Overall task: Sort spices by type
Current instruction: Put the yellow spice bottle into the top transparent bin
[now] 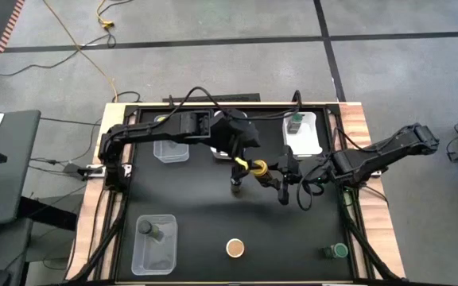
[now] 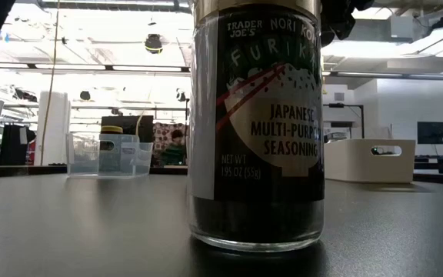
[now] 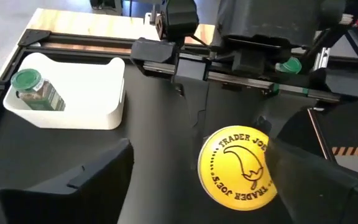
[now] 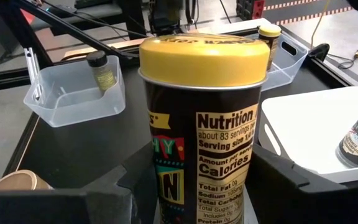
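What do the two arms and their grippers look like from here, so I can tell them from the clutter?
Both arms are dark, nearly black, built of boxy jointed links with black cables looping along them. The left gripper and right gripper each end in two broad, flat, matte black fingers. I can't see any markings on either arm.

Your high view looks straight down on the whole table [image 1: 213, 214] and both arms. Your low view sits at table height, looking level into the room, with a furikake jar [image 2: 256, 123] right against the lens. Each wrist camera looks closely past its own fingers at the yellow-lid jar [image 3: 238, 167], also seen mid-table from above. The white bin [image 1: 304, 133] appears in all four views.
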Robot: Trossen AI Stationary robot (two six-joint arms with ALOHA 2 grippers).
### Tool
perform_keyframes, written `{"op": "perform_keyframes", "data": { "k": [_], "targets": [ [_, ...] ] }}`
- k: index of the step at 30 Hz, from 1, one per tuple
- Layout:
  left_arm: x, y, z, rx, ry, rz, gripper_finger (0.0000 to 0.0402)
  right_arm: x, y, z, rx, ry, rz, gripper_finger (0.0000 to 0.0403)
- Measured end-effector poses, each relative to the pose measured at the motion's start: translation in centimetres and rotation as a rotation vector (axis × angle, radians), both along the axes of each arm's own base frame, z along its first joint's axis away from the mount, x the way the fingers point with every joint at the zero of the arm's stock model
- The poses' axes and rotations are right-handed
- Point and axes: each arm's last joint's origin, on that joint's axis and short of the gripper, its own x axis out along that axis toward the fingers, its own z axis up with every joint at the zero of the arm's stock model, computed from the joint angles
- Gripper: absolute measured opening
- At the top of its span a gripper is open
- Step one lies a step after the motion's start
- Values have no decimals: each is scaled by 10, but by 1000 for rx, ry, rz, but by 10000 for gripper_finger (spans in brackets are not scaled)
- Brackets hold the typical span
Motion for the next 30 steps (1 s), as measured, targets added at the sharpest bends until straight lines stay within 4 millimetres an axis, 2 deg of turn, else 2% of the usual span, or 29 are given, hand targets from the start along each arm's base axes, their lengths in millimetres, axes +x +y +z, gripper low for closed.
{"op": "perform_keyframes", "data": {
  "k": [10, 19, 30],
  "targets": [
    [1, -3, -1, -98, 9, 56, 363, 0, -2, 0, -2, 1, -10, 221],
    [4, -10, -15, -52, 57, -6, 363, 1, -2, 1, -19, -6, -1, 221],
    [4, -14, -14, 26, 48, -20, 364, 2, -3, 2, -14, -17, 3, 221]
  ]
}}
